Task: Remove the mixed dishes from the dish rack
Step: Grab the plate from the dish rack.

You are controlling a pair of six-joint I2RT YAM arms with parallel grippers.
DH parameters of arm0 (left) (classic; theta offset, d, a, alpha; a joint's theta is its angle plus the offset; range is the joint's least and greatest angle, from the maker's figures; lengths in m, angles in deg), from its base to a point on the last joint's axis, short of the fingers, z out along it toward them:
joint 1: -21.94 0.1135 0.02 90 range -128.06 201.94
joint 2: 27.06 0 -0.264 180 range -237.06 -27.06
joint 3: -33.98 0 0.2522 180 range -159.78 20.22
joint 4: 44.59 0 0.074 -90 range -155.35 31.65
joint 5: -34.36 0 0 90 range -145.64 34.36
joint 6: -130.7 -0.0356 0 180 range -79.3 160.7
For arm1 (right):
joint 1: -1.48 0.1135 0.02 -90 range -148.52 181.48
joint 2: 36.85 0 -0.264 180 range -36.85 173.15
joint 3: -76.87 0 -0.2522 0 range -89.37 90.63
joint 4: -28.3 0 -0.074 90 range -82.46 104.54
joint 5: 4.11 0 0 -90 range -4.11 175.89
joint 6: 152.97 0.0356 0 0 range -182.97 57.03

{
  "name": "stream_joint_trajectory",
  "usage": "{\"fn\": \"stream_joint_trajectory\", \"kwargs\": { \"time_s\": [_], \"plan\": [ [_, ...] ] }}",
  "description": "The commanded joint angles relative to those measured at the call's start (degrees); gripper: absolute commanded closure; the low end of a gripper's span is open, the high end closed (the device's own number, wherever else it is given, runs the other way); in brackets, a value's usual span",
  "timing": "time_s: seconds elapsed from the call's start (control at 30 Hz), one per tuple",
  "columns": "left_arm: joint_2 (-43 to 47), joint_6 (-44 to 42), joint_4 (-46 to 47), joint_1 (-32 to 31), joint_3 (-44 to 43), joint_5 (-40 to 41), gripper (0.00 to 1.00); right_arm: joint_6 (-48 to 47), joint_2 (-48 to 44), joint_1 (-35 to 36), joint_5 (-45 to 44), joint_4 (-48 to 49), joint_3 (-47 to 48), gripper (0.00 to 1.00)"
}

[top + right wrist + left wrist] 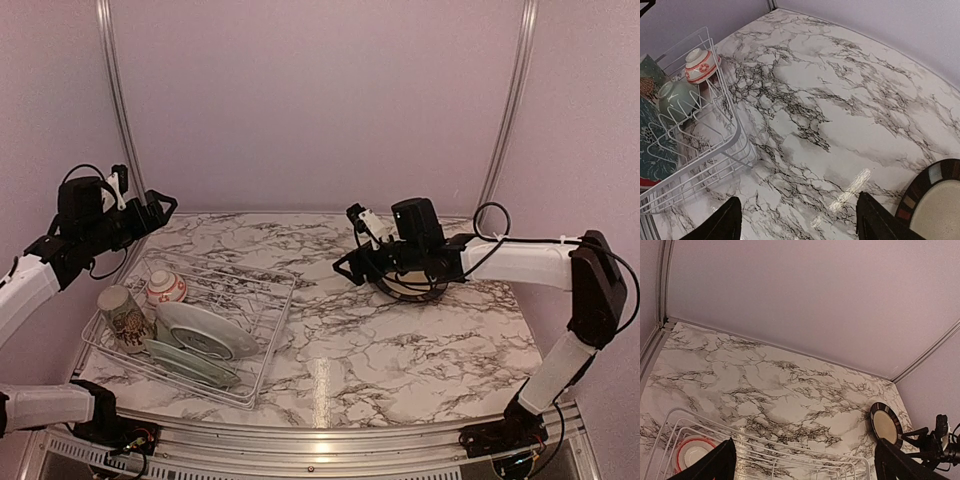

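your dish rack (275, 335), thin white wire, sits near left on the veined marble-look table (400, 360). it holds a leafy-print cream mug (124, 318), a small round red-and-white bowl (165, 288) and glossy pale green plates (205, 332). the dark-rimmed plate (935, 200), cream-centred, lies flat on the table to the right. your right gripper (797, 222) hovers seemingly over its left edge, fingers spread and empty. your left gripper (805, 465) hangs above the rack's far left, fingers wide, holding nothing.
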Motion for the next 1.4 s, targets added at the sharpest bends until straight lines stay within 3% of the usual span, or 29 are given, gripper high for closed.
{"fn": "stream_joint_trajectory", "kwargs": {
  "time_s": [0.0, 0.3, 0.5, 0.67, 0.87, 1.03, 1.13, 1.37],
  "plan": [
    [-1.1, -1.7, -1.4, 0.3, -3.0, -1.0, 0.01, 2.9, -1.4, 3.8, 2.6, 1.2, 3.5, 0.24],
    [-4.7, -4.4, -1.0, 0.3, -6.8, -2.7, 0.01, 0.4, 2.0, 16.5, -1.7, -2.7, 11.7, 0.22],
    [-6.4, -7.9, -0.9, 0.3, -8.5, -3.0, 0.01, -1.6, 6.1, 21.6, 8.4, -1.2, 15.5, 0.22],
    [-5.3, -9.4, -4.2, 0.3, -11.2, -2.6, 0.01, -2.6, 11.0, 24.4, 11.4, -1.7, 20.2, 0.23],
    [-5.3, -14.1, -7.6, 0.3, -14.9, -0.7, 0.01, -2.5, 17.6, 26.4, 13.2, -3.4, 26.7, 0.28],
    [-5.2, -14.1, -4.1, 0.3, -11.8, -1.5, 0.01, -6.6, 23.4, 30.2, 6.9, -13.8, 36.4, 0.30],
    [-4.1, -14.4, -3.3, 0.4, -10.6, -1.9, 0.01, -7.6, 25.8, 31.6, 6.1, -16.8, 40.2, 0.37],
    [-0.3, -14.5, -2.7, 1.3, -7.5, -2.4, 0.01, -6.8, 26.9, 31.6, 7.2, -16.6, 39.5, 0.51]
  ]
}}
